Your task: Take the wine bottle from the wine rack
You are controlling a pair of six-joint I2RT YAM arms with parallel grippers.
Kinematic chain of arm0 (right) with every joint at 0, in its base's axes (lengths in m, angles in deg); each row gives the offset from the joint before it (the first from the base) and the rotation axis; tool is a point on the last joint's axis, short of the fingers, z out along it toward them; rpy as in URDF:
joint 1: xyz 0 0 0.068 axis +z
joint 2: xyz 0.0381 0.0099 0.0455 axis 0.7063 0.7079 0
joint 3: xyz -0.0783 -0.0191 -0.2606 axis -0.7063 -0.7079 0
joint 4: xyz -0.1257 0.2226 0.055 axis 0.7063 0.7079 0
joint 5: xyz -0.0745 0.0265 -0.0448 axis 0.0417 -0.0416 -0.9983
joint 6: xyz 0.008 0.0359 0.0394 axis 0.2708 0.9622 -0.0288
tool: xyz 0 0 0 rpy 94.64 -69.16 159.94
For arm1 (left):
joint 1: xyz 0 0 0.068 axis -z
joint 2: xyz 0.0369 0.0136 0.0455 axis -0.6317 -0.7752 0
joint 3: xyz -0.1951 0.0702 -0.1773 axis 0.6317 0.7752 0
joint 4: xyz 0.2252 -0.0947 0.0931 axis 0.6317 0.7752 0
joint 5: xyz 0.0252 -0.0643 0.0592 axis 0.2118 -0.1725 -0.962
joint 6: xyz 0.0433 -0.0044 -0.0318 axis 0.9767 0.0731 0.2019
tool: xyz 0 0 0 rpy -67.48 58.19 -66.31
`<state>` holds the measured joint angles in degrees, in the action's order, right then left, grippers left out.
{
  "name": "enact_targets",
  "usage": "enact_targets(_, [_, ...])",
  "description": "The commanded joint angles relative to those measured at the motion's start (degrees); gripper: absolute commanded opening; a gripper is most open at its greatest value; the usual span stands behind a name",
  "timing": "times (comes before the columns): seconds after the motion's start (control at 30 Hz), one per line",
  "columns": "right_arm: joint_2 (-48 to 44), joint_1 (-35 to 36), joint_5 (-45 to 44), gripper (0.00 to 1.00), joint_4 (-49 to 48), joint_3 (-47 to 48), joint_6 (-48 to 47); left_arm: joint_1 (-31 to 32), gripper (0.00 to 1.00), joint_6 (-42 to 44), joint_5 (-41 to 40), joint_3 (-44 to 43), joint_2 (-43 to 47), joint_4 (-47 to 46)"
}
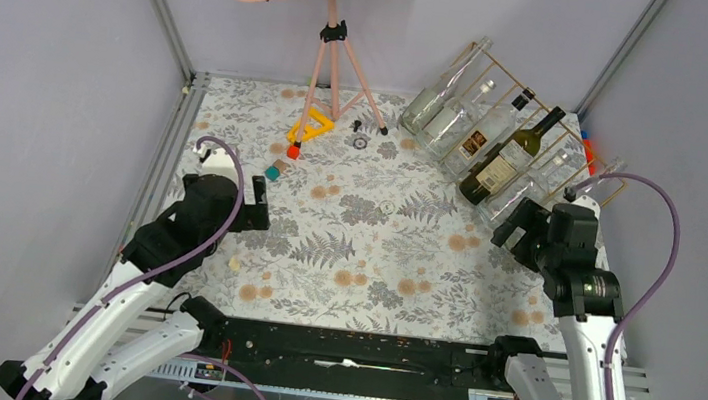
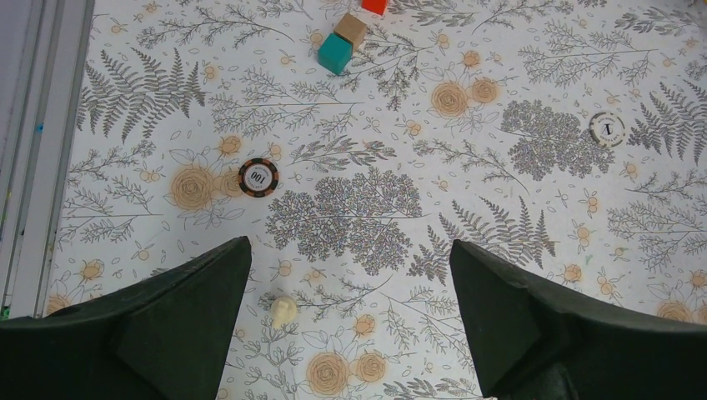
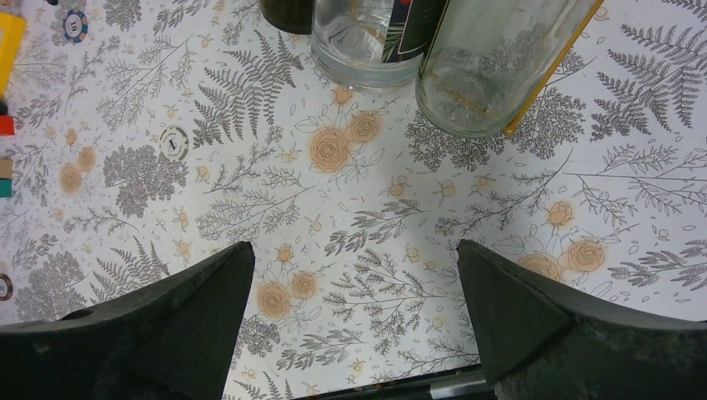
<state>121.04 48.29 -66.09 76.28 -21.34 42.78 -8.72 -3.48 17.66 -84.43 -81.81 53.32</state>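
The gold wire wine rack [image 1: 579, 135] stands slanted at the back right and holds several bottles. The dark green wine bottle [image 1: 507, 160] with a pale label lies in it among clear glass bottles [image 1: 447, 100]. My right gripper [image 1: 520, 231] is open and empty just in front of the rack's low end. In the right wrist view the bottle bases [image 3: 479, 71] and a gold wire [image 3: 550, 71] sit beyond my open gripper [image 3: 354, 275]. My left gripper [image 1: 257, 204] is open and empty over the floral cloth at the left, as the left wrist view [image 2: 350, 275] shows.
A pink tripod stand [image 1: 333, 37] stands at the back centre, with a yellow triangle [image 1: 310, 127] and small blocks [image 1: 274, 172] near it. Poker chips [image 2: 258, 177] and a small cream piece [image 2: 283, 311] lie on the cloth. Grey walls close in both sides.
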Motion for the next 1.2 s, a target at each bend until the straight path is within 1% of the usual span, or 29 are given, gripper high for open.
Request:
enact_targets(0.0, [2.9,-0.2,-2.1,0.98,2.4,4.8,2.0,-0.1,0.99,0.0,-0.4,-0.3,0.9,-2.3])
enact_targets(0.17, [5.0,-0.2,-8.7,0.98,3.9,8.5,3.4,-0.1,0.99,0.2,0.6,-0.3,0.5,-2.4])
enact_targets(0.37, [11.0,-1.4,-16.9,0.99,5.1,17.1,3.7,-0.1,0.99,0.3,1.0,-0.3,0.5,-2.4])
enact_targets(0.43, [13.5,-2.9,-18.3,0.96,5.1,19.5,3.4,-0.1,0.99,0.3,1.4,-0.2,0.5,-2.5])
enact_targets(0.5, [15.6,-6.2,-17.6,0.91,4.7,21.5,3.0,-0.1,0.99,0.4,2.0,-0.2,0.4,-2.7])
enact_targets(0.57, [17.5,-8.8,-16.2,0.88,4.0,22.9,2.8,-0.1,0.99,0.5,2.6,-0.2,0.4,-2.8])
enact_targets(0.73, [22.4,-16.5,-6.8,0.85,1.0,24.5,3.0,-0.1,0.99,0.6,3.0,-0.2,0.4,-2.8])
enact_targets(0.87, [26.9,-20.2,-1.6,0.83,-0.7,26.4,2.9,-0.1,0.99,0.6,3.4,-0.1,0.4,-3.0])
enact_targets(1.0, [30.3,-21.2,-2.7,0.81,-1.6,27.9,2.8,-0.1,0.99,0.7,4.1,-0.1,0.7,-3.1])
enact_targets(1.17, [32.8,-21.3,-7.9,0.77,-2.7,28.7,4.0,-0.1,0.99,0.8,5.6,0.1,1.6,-3.6])
